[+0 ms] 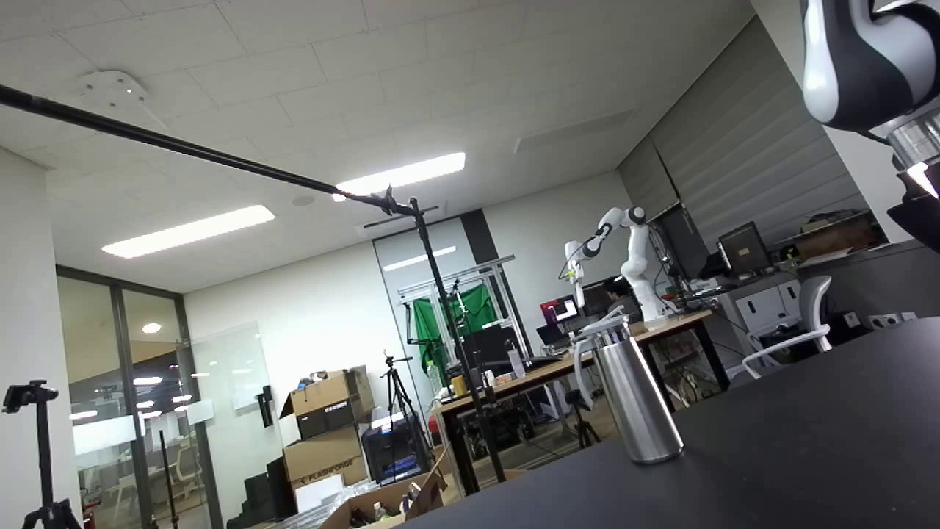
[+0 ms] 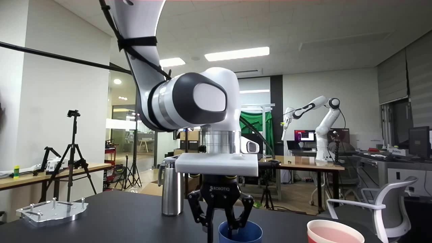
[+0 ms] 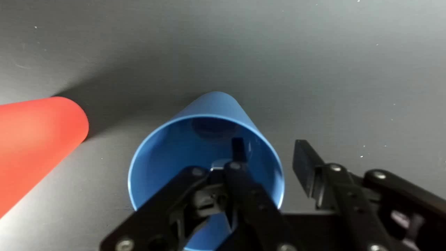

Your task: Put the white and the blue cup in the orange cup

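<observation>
Right now my gripper (image 3: pixel 271 150) stands parted, one finger (image 3: pixel 238 149) inside the blue cup (image 3: pixel 195 150), one outside, its wall between them. The cup stands on the dark table (image 3: pixel 244 45) near the orange cup (image 3: pixel 38 132), not touching it.

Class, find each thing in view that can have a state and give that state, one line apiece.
Blue cup: upright, mouth up.
Gripper: partly open, one finger inside the blue cup, the other outside.
Orange-red cup: upright; whether another cup is nested inside, I cannot tell.
Steel carafe: upright, lid apparently on.
Ceiling lights: lit.
Background robot arm: raised, bent.
Purplish monitor: screen on.
Low cardboard box: top open.
</observation>
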Available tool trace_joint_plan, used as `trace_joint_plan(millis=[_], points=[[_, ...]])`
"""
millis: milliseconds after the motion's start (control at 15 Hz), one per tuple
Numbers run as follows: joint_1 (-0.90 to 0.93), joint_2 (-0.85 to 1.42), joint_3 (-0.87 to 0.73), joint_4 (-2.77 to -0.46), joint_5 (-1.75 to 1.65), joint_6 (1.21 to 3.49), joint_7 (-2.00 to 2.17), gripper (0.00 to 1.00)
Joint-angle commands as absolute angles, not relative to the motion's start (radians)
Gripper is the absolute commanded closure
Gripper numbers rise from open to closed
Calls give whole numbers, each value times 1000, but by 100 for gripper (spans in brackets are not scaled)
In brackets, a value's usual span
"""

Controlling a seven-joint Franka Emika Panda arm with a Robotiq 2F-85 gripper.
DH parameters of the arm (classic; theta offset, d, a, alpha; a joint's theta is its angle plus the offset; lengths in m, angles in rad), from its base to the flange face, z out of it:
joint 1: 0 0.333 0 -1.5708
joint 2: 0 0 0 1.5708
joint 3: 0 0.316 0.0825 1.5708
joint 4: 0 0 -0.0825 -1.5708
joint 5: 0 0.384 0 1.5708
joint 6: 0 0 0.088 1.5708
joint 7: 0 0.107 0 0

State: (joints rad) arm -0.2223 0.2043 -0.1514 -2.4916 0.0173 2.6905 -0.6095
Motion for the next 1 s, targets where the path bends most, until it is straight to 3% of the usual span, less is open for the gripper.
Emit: trace_joint_plan(millis=[0,200,933], points=[[-244,207,-142,-2476,4,2697,-599,89],[-247,201,-146,-2472,2,2691,-587,100],[-281,83,-149,-2439,105,2598,-601,99]])
